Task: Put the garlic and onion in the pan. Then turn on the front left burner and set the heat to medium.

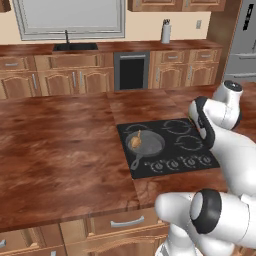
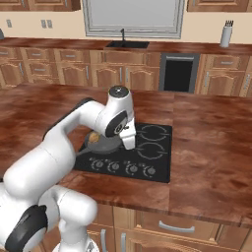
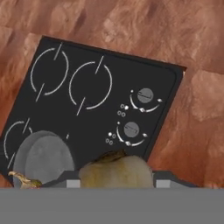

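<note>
our white arm bent forward and down, our hand point(image 3: 116, 175) low, its fingers clamped on a pale bulb

We're in a home kitchen, rendered throughout. A wide reddish-brown wooden tabletop point(image 1: 60, 150) carries a flat black glass cooktop point(image 1: 167, 146) with a row of control knobs point(image 1: 182, 163) along its front edge. Behind it, a back wall of wooden cabinets point(image 2: 74, 69), a sink point(image 1: 75, 47) under a window point(image 1: 70, 17), and a steel fridge point(image 1: 243, 45) at the far right.
</note>
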